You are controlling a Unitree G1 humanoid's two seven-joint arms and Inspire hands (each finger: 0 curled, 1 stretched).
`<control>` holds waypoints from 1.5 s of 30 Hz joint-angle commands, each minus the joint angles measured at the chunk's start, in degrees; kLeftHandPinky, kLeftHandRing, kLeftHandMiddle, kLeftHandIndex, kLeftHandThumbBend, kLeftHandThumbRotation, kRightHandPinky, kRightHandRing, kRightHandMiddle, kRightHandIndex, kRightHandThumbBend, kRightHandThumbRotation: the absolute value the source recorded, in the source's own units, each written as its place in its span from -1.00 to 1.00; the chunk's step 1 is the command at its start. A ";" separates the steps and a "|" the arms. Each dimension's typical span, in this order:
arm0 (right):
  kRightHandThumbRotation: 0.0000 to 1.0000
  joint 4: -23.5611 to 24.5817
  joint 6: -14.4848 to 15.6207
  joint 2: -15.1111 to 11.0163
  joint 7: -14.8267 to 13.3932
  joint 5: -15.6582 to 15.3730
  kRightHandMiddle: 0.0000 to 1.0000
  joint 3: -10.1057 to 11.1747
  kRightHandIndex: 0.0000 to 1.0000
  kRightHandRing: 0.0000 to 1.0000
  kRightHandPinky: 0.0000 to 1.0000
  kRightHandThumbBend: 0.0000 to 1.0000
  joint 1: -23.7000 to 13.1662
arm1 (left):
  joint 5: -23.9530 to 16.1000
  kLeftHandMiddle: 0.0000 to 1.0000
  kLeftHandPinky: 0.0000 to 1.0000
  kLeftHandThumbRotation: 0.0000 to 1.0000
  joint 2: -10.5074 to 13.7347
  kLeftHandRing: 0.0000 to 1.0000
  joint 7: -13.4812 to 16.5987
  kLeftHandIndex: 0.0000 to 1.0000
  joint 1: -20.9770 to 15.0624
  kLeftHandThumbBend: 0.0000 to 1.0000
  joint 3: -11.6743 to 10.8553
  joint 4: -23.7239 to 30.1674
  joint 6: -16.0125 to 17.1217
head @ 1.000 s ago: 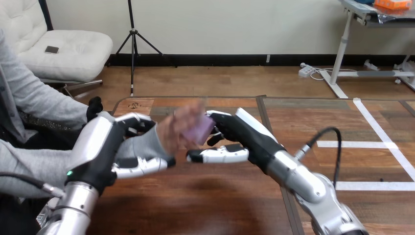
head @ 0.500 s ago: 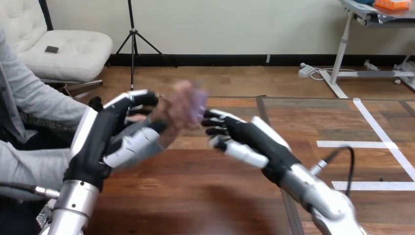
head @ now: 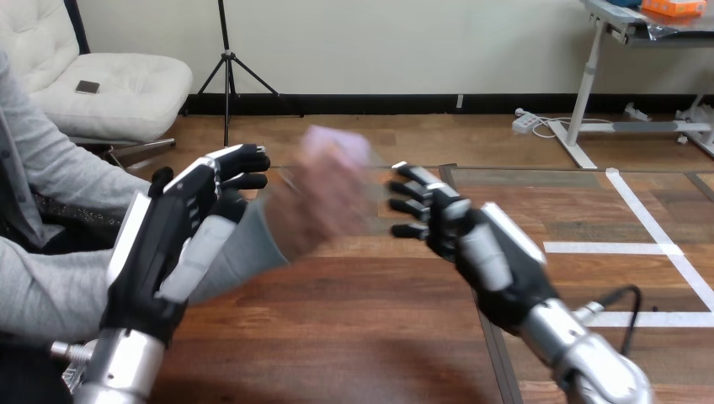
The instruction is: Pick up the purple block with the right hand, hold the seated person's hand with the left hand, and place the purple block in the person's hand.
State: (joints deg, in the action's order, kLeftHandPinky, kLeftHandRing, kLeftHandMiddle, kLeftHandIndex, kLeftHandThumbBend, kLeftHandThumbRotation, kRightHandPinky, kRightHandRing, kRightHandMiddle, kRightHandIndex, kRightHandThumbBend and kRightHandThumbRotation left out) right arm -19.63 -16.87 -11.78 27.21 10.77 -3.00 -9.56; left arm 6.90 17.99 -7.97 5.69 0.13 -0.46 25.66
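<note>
The pale purple block (head: 337, 145), blurred, lies in the person's hand (head: 316, 206) between the left hand (head: 168, 244) and the right hand (head: 471, 244), both with straight fingers, grasping nothing.

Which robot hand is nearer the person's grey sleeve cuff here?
Left. The left hand stands right beside the cuff, at its left; the right hand is apart, beyond the person's hand.

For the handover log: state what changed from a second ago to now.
The right hand let go of the purple block and drew back toward the right, fingers straight. The block is now in the person's hand, which has risen and is blurred. The left hand opened its hold on the person's sleeved wrist and stands beside it. Unchanged: the wooden table, with both arms still raised over it.
</note>
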 commanded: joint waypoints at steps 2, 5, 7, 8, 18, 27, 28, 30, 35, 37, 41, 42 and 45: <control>1.00 9.46 2.81 -1.39 1.67 5.27 0.96 3.46 0.98 0.93 0.85 1.00 3.12 | 3.00 0.61 0.50 0.84 -0.85 0.63 -3.67 0.55 1.09 0.68 -0.45 3.58 2.89; 1.00 11.60 2.78 -1.46 2.34 6.42 0.98 4.27 0.99 0.94 0.90 1.00 5.37 | 3.82 0.64 0.53 0.88 -0.85 0.66 -4.71 0.57 2.48 0.68 -0.80 4.54 2.42; 1.00 12.58 2.68 -1.46 2.78 6.99 0.99 4.68 0.99 0.96 0.95 1.00 6.41 | 4.33 0.67 0.59 0.93 -0.89 0.71 -5.42 0.59 3.17 0.71 -1.04 5.04 2.11; 1.00 13.32 2.59 -1.38 2.92 7.52 0.99 5.03 0.99 0.96 0.95 1.00 7.36 | 5.01 0.67 0.59 0.93 -1.02 0.71 -5.77 0.59 3.80 0.71 -1.15 5.53 1.61; 1.00 19.60 4.70 -0.44 3.66 12.14 0.99 7.10 0.98 0.99 1.00 1.00 13.88 | 10.05 0.81 0.93 0.94 -3.42 0.92 -7.26 0.71 8.65 0.83 -1.61 9.29 -0.71; 1.00 23.81 5.24 0.20 4.87 15.32 1.00 7.97 1.00 1.00 1.00 1.00 18.64 | 14.35 0.85 0.99 0.98 -6.44 0.93 -7.87 0.77 12.06 0.81 -1.00 11.74 -2.34; 1.00 23.95 5.14 0.27 5.07 15.55 1.00 8.03 1.00 1.00 1.00 1.00 18.90 | 14.65 0.85 0.99 0.99 -6.68 0.93 -7.92 0.78 12.30 0.81 -0.95 12.01 -2.56; 1.00 24.98 5.40 0.52 5.04 16.11 1.00 8.12 1.00 1.00 1.00 1.00 20.00 | 14.74 0.85 1.00 0.99 -7.31 0.92 -7.79 0.78 13.14 0.78 -0.67 12.85 -2.76; 1.00 26.87 5.65 1.07 4.81 17.03 1.00 8.15 1.00 1.00 1.00 1.00 22.04 | 14.33 0.88 1.00 1.00 -8.51 0.94 -7.88 0.81 14.53 0.70 -0.30 14.13 -3.10; 1.00 27.54 5.85 1.22 4.35 17.11 1.00 8.11 1.00 1.00 1.00 1.00 22.66 | 13.99 0.89 1.00 1.00 -8.88 0.94 -7.85 0.82 14.90 0.68 -0.22 14.52 -3.24; 1.00 28.10 5.36 1.96 4.44 18.09 1.00 8.16 1.00 1.00 1.00 1.00 23.68 | 13.28 0.90 1.00 1.00 -9.50 0.95 -7.83 0.84 16.04 0.63 0.11 15.63 -3.64; 1.00 28.06 5.17 2.11 4.46 18.17 1.00 8.16 1.00 1.00 1.00 1.00 23.75 | 13.22 0.90 1.00 1.00 -9.59 0.95 -7.90 0.84 16.17 0.61 0.11 15.76 -3.73; 1.00 28.25 5.10 2.27 4.48 18.39 1.00 8.22 1.00 1.00 1.00 1.00 24.15 | 13.53 0.91 1.00 1.00 -9.80 0.95 -8.45 0.85 16.43 0.58 0.09 15.79 -3.83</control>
State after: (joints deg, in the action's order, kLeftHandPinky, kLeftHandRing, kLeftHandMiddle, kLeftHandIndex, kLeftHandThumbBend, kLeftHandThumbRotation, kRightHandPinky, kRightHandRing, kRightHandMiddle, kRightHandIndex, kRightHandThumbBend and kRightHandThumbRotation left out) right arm 5.20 -10.74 -10.91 31.59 27.64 4.60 16.13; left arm 20.59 8.57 -15.68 23.52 -0.21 11.50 21.88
